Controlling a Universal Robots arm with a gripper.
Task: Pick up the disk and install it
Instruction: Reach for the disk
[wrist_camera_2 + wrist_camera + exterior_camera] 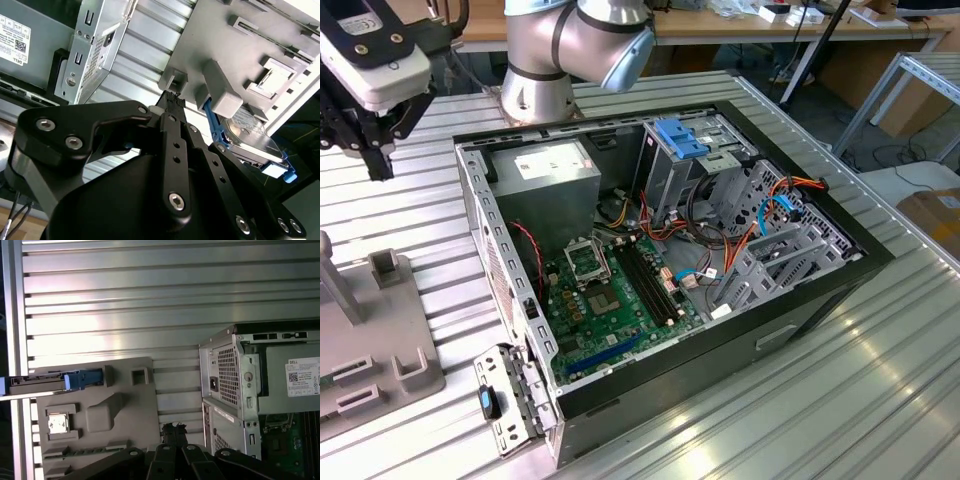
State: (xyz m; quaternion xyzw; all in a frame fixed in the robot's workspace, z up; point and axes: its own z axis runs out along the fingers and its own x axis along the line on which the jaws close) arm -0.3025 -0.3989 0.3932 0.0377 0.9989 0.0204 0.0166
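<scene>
The black gripper (172,96) is held pointing down over the moulded grey plastic fixture (125,405), beside the open black computer case (800,320). Its jaws are pressed together, empty. The silver-grey, blue-railed disk (250,142) is stood on edge in that fixture, apart from the fingertips.

computer case (480,230) on bench (820,400) | fixture (100,415) on bench beside case, at exterior view's left | disk (50,382) on edge at fixture's end away from case
</scene>
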